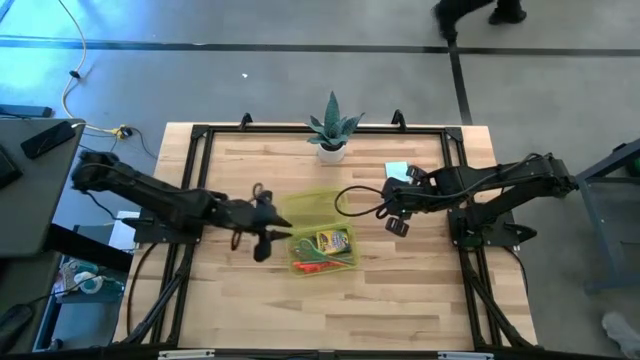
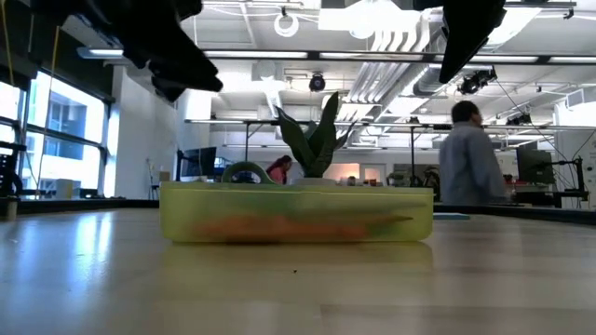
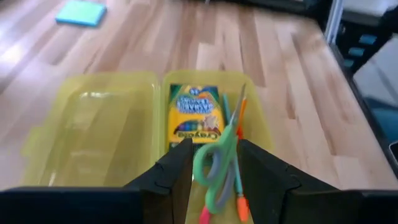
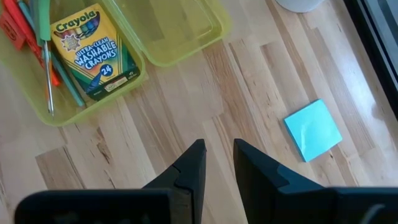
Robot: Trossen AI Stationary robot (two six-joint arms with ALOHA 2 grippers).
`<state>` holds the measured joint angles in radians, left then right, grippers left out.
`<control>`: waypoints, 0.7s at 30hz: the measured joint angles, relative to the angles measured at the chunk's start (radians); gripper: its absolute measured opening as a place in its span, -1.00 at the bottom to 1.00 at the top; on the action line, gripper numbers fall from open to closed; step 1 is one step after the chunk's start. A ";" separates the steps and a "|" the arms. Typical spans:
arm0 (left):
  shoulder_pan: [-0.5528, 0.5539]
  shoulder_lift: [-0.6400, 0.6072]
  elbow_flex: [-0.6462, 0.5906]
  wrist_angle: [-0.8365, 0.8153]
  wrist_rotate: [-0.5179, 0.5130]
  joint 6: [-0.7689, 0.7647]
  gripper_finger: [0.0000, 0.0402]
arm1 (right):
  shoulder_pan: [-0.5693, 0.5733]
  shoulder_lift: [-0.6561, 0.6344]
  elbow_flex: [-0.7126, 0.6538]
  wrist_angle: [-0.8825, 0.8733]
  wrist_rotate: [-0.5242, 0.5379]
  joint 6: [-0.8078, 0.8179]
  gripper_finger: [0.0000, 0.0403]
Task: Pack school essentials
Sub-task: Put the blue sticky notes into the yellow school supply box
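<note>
The translucent yellow-green case [image 1: 318, 206] lies open on the table's middle, and its lid [image 3: 93, 130] lies flat beside the tray. In the tray lie a crayon box [image 3: 196, 115], green-handled scissors [image 3: 217, 158] and orange and green pens [image 3: 239, 118]. My left gripper [image 1: 272, 238] is open at the case's left side, above it [image 2: 177, 60]. The scissors show through the gap between its fingers [image 3: 214, 177]. The light-blue notepad [image 1: 397, 170] lies flat on the wood at the far right. My right gripper [image 4: 219, 158] hovers between case and notepad, narrowly open and holding nothing.
A spiky potted plant [image 1: 330, 130] stands at the table's far edge, behind the case. A dark frame [image 1: 200, 135] runs round the tabletop. Bare wood lies in front of the case. A person [image 2: 470, 163] stands in the room beyond the table.
</note>
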<state>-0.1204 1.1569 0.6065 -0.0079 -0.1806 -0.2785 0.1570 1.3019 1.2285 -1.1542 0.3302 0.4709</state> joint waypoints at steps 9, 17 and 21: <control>0.016 -0.252 -0.273 0.241 0.001 -0.029 -0.43 | 0.000 0.000 0.000 0.001 0.003 0.000 -0.63; 0.016 -0.451 -0.439 0.328 -0.040 -0.025 -0.43 | 0.000 0.000 0.000 0.002 0.003 -0.004 -0.63; 0.015 -0.551 -0.483 0.327 -0.053 -0.023 -0.43 | 0.000 0.000 0.000 0.001 0.003 -0.002 -0.63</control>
<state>-0.1051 0.6062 0.1235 0.3195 -0.2333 -0.3020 0.1570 1.3018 1.2285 -1.1533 0.3336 0.4689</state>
